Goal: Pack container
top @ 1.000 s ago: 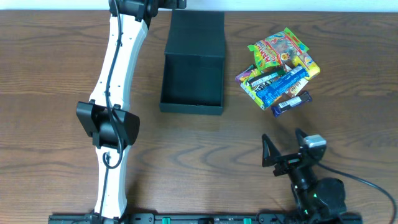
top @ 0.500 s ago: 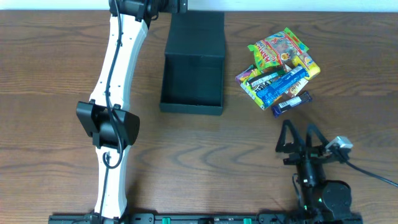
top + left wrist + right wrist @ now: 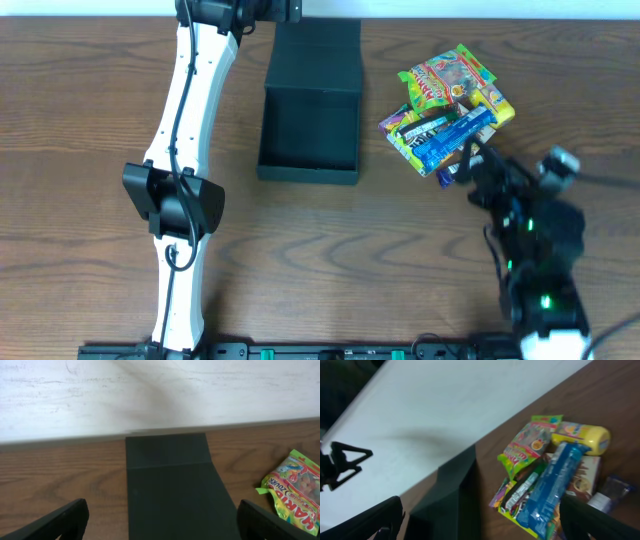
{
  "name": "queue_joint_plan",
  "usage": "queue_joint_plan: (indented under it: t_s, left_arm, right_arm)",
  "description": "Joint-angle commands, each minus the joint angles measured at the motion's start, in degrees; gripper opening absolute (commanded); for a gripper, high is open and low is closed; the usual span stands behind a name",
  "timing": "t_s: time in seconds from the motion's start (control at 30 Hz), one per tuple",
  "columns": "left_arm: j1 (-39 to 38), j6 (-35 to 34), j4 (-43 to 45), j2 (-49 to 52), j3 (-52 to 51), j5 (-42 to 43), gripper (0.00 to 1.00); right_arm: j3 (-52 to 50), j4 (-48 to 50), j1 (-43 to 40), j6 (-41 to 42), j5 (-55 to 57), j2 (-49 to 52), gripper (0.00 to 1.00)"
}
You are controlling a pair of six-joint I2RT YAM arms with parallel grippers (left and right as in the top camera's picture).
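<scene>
Currently, the left pincer [image 3: 162, 508] is held spread at the flap of the container [image 3: 308, 130], the right pincer [image 3: 480, 505] spread near the snack packets [image 3: 450, 110].

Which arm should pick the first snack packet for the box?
Right. The right gripper, open, sits just beside the snack packets. The left gripper, also open, hangs at the far edge over the flap of the container, across the container from them.
</scene>
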Motion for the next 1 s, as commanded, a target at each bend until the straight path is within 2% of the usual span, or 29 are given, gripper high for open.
queue_joint_plan:
  t_s: [0.0, 0.13, 0.3, 0.43, 0.53, 0.77, 0.97]
  left_arm:
    - [0.17, -0.2, -0.2, 0.17, 0.39, 0.35, 0.95]
    - [0.22, -0.2, -0.22, 0.17, 0.39, 0.35, 0.95]
    - [0.37, -0.22, -0.68, 0.17, 0.39, 0.37, 0.96]
    - [0.59, -0.2, -1.36, 0.17, 0.39, 0.35, 0.96]
    - [0.57, -0.2, -2.25, 0.17, 0.39, 0.37, 0.95]
    - [0.57, -0.22, -3.8, 0.17, 0.39, 0.37, 0.95]
    - [0.57, -0.22, -4.87, 0.17, 0.39, 0.37, 0.95]
  right_arm:
    - [6.6, -1.68, -0.57, -2.47, -4.48, 8.13, 0.99]
    - [14.95, -6.95, -0.57, -2.16, -4.76, 19.32, 0.99]
    - [27.58, -20.11, -0.68, 1.05, -5.84, 33.75, 0.99]
    - [36.89, -28.72, -0.79, -1.22, -7.63, 43.52, 0.99]
    - [38.75, -27.89, -0.79, -5.9, -11.3, 46.47, 0.99]
    - [38.73, -22.47, -0.79, -5.97, -8.46, 46.82, 0.99]
    - [38.73, -29.0, -2.29, 7.98, -4.17, 48.46, 0.99]
